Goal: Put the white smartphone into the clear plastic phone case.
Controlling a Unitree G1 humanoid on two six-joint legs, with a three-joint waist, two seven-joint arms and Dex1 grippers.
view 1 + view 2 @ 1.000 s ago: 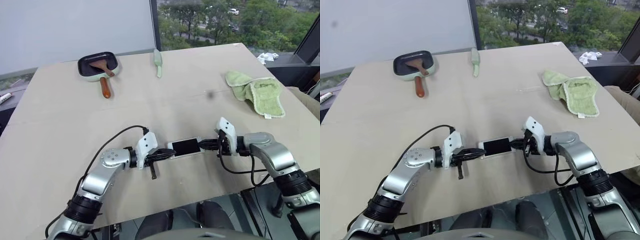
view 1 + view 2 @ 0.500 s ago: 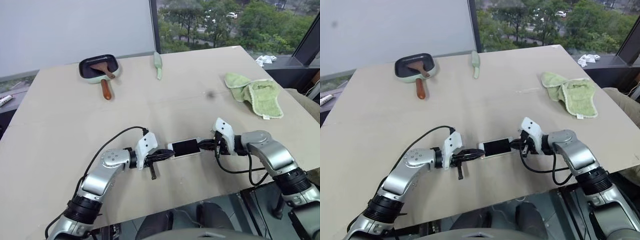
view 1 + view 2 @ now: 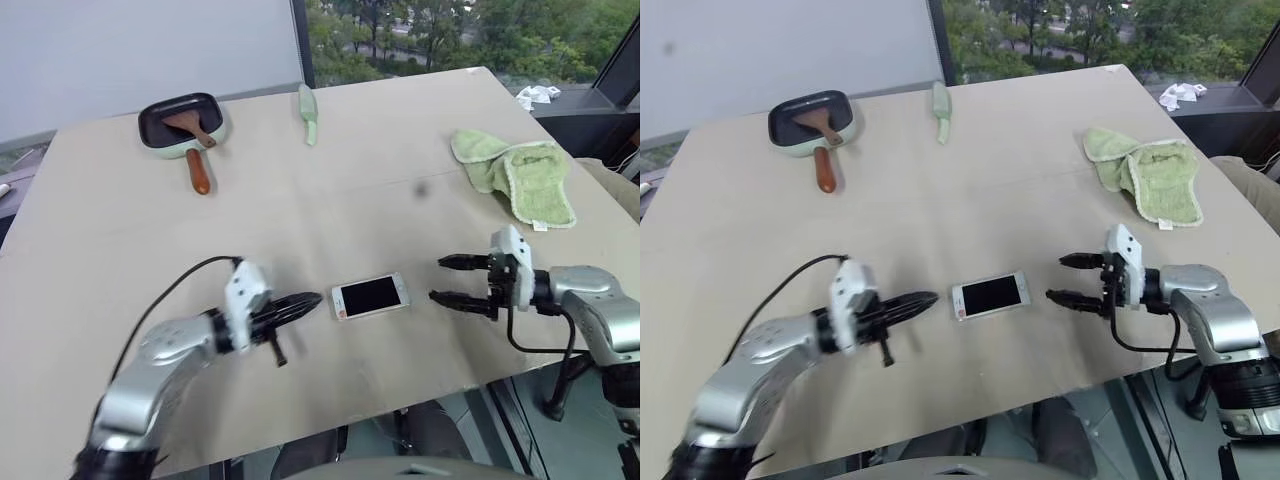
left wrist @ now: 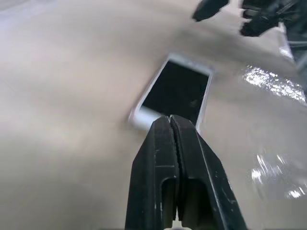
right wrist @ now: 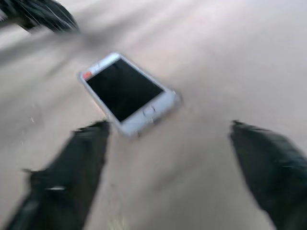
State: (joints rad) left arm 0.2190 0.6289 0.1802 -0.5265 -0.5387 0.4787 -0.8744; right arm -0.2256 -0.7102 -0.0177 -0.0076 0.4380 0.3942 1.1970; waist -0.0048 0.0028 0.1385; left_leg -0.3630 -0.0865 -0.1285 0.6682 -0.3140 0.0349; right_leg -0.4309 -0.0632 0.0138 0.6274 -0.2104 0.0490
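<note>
The white smartphone (image 3: 370, 297) lies flat and screen-up on the tan table (image 3: 400, 200), between my two grippers and touched by neither. My left gripper (image 3: 315, 298) points at the phone's left end from a short gap away, and the left wrist view shows its fingers (image 4: 170, 143) pressed together and holding nothing. At the phone's right end, my right gripper (image 3: 437, 279) stands wide open, one finger (image 5: 81, 163) on each side of the line toward the phone (image 5: 125, 91). I cannot make out the clear plastic phone case apart from the phone.
A dark pan (image 3: 182, 120) with a wooden spatula sits at the far left. A pale green utensil (image 3: 308, 102) lies at the far middle. A green towel (image 3: 520, 175) is bunched at the right. The table's front edge runs just below the grippers.
Both grippers have drawn back from the phone's ends, left arm leftward and right arm rightward. The right gripper has opened wide. The phone stays on the table; the camera has shifted.
</note>
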